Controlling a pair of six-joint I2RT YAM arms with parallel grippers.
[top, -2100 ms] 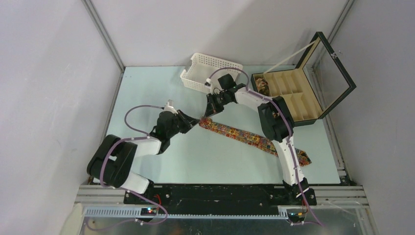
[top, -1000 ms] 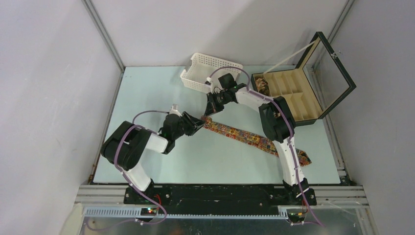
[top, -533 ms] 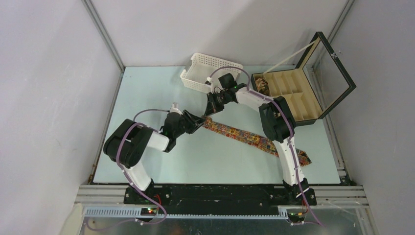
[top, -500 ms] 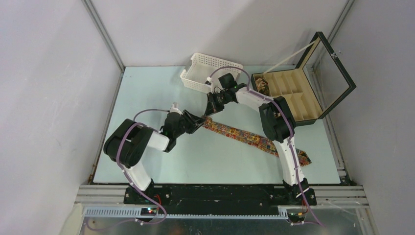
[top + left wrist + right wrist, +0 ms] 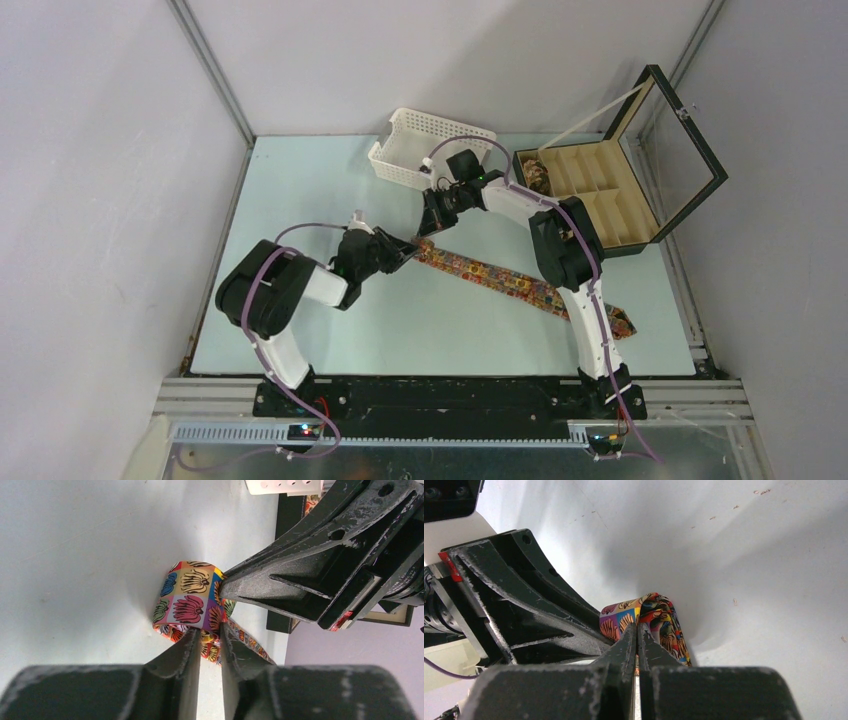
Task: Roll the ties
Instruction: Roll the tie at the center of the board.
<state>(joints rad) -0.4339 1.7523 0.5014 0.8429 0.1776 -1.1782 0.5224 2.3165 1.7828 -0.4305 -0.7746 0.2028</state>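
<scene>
One patterned tie [image 5: 500, 278] lies diagonally on the table, its far end folded into a small coil [image 5: 190, 602]. My left gripper [image 5: 210, 639] is closing on the near edge of that coil, with fabric between its fingers [image 5: 186, 652]. My right gripper [image 5: 638, 630] is shut on the same coil [image 5: 659, 620] from the opposite side and shows in the left wrist view [image 5: 310, 575]. In the top view the left gripper [image 5: 405, 250] and the right gripper [image 5: 432, 226] meet at the tie's end. Another rolled tie [image 5: 537, 175] sits in the black box.
A white perforated basket [image 5: 430, 148] stands behind the grippers. The black compartmented box [image 5: 600, 200] with its glass lid raised stands at the back right. The tie's wide end [image 5: 622, 325] lies behind the right arm's base near the table's right edge.
My left gripper has moved slightly right and down at the tie's end. The right gripper has stayed at the coil.
</scene>
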